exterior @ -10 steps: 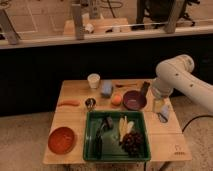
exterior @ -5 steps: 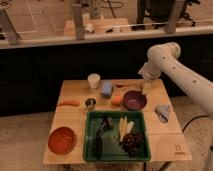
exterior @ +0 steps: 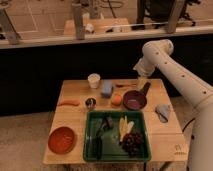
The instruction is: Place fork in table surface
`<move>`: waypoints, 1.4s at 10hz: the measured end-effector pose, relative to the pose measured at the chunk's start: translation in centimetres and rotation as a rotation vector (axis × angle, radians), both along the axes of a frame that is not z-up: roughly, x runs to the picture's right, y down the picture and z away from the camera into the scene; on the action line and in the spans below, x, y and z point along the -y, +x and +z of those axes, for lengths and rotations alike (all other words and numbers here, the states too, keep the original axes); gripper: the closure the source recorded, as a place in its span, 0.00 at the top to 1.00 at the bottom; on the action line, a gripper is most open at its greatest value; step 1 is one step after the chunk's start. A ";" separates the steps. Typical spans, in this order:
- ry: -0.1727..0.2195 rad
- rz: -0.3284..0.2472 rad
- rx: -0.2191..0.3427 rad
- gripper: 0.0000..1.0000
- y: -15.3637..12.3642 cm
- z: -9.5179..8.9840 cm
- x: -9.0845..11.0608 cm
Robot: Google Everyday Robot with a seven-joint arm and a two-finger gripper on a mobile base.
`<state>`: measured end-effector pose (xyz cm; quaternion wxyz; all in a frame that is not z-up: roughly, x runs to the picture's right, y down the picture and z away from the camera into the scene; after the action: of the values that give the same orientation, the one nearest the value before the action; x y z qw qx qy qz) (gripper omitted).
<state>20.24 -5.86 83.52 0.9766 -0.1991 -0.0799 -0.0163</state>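
The fork (exterior: pixel 124 85) is a thin orange-brown utensil lying flat on the table surface (exterior: pixel 75 120) near its far edge, just behind the purple bowl (exterior: pixel 134 101). My gripper (exterior: pixel 144 87) hangs at the end of the white arm that reaches in from the right. It sits over the far right rim of the purple bowl, just right of the fork. It stands open, and I see nothing held in it.
A green tray (exterior: pixel 90 142) at the front holds grapes (exterior: pixel 132 142), yellow pieces and dark-handled tools. Also on the table: a white cup (exterior: pixel 93 80), a blue block (exterior: pixel 107 88), an orange fruit (exterior: pixel 116 99), a carrot-like stick (exterior: pixel 69 103), an orange bowl (exterior: pixel 62 139) and a grey cloth (exterior: pixel 163 112).
The arm has swung from the table's right side toward the far edge and to the left, ending beside the fork behind the purple bowl. The things on the table have not moved.
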 end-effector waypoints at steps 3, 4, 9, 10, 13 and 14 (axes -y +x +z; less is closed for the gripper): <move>-0.002 0.000 0.001 0.80 0.0 0.1 -0.1; -0.002 0.000 -0.001 0.80 0.0 0.1 -0.1; 0.067 0.139 -0.030 0.80 1.1 5.6 2.6; 0.077 0.146 -0.038 0.80 1.4 6.1 2.8; 0.077 0.148 -0.041 0.80 1.7 6.1 2.8; 0.079 0.147 -0.040 0.80 1.5 6.2 2.8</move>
<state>21.74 -8.68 89.71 0.9837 -0.1541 -0.0738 0.0563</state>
